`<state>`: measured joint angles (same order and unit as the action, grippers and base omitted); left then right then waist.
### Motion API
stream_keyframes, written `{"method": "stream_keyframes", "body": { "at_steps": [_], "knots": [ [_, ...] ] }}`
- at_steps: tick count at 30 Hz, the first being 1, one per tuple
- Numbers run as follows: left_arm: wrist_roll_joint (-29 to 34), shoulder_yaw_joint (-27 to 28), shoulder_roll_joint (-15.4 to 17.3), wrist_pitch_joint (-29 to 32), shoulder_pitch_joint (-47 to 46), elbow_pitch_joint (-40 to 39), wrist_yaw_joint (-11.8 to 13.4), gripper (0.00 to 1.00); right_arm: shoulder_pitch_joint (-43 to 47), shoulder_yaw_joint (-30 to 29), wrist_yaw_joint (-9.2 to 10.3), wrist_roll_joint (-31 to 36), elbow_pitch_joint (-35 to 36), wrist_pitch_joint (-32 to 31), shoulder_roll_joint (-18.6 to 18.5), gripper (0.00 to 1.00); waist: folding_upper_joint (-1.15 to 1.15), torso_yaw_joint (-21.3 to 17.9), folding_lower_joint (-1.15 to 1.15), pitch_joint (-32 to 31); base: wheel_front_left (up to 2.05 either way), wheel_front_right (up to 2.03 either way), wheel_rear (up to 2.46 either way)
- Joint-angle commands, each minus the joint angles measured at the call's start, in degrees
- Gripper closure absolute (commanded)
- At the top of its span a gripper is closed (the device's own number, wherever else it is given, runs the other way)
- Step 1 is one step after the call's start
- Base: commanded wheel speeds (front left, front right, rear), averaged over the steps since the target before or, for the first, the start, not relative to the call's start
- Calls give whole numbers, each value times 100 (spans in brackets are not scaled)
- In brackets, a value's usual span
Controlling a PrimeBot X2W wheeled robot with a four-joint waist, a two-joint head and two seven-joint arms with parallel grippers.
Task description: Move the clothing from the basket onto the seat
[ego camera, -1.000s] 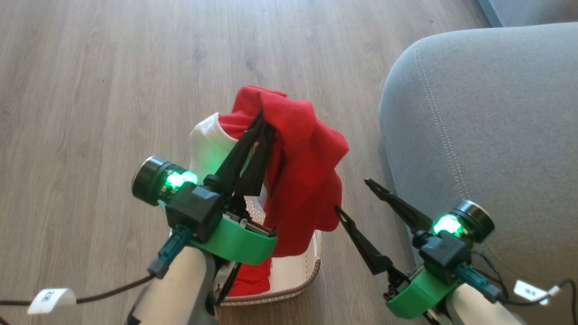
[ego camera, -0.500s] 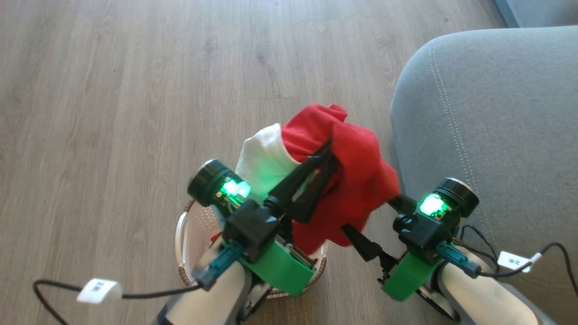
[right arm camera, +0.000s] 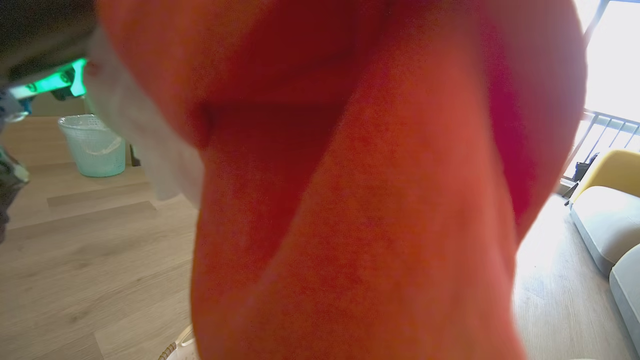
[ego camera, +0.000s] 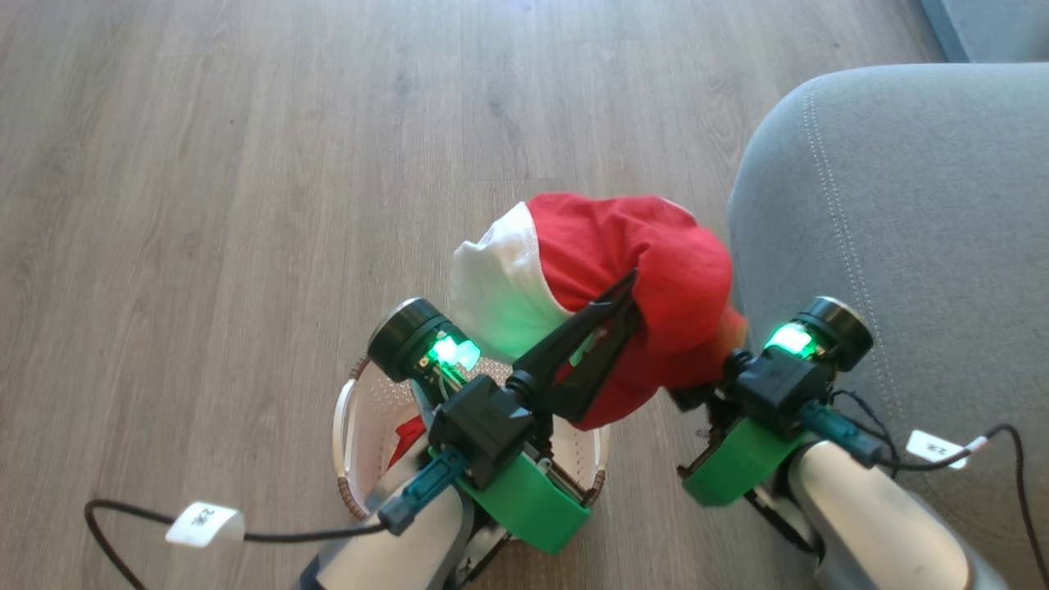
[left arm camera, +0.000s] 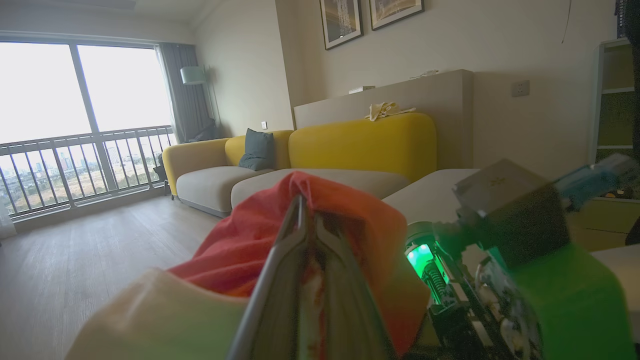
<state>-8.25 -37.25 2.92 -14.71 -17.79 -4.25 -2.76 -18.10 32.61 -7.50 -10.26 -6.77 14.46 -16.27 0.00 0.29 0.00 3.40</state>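
Left claw [left arm camera: 306, 210]: closed tight on the clothing [left arm camera: 235, 250], red fabric bunched over the fingertips.
White panel [left arm camera: 150, 320]: seen at lower left, blurred.
Right arm [left arm camera: 510, 225]: seen just beside the cloth, green light [left arm camera: 419, 256] lit.
Background: yellow sofa [left arm camera: 360, 142], balcony window [left arm camera: 75, 115], wooden floor [left arm camera: 75, 260].

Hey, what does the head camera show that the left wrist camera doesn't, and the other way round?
Head view adds: the cream basket standing below the arms, a bit of red cloth lying inside it, and a cable with a white tag.
Left wrist view adds: the room beyond, with a big window, a yellow-backed sofa and framed pictures on the wall.
Both share: the wood floor and the red garment, lifted and pinched in the shut left hand.
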Motion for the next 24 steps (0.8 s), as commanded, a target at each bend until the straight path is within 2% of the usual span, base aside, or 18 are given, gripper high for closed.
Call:
{"method": "stream_keyframes", "body": {
  "at_steps": [1, 8, 16, 24],
  "knots": [
    [-40, 210, -4, -29, -300, -157, 51, 100, -39, -96, 1, -34, 214, 54, 73, 100, 0, 23, 0, 0, 0, 0, 0],
    [-243, 405, -4, -29, -142, -53, 26, 100, 176, -694, 1, -161, 432, 54, 341, 100, 0, 63, 0, 2, 0, 0, 0],
    [-151, 557, -4, -29, 23, 162, -106, 100, 283, -929, 1, -185, 626, 54, 497, 100, 0, -45, 0, -24, 0, 0, 0],
    [-82, 463, -4, -29, 90, 314, -198, 100, 309, -1010, 1, -171, 714, 54, 522, 100, 0, -95, 0, -24, 0, 0, 0]
  ]
}}
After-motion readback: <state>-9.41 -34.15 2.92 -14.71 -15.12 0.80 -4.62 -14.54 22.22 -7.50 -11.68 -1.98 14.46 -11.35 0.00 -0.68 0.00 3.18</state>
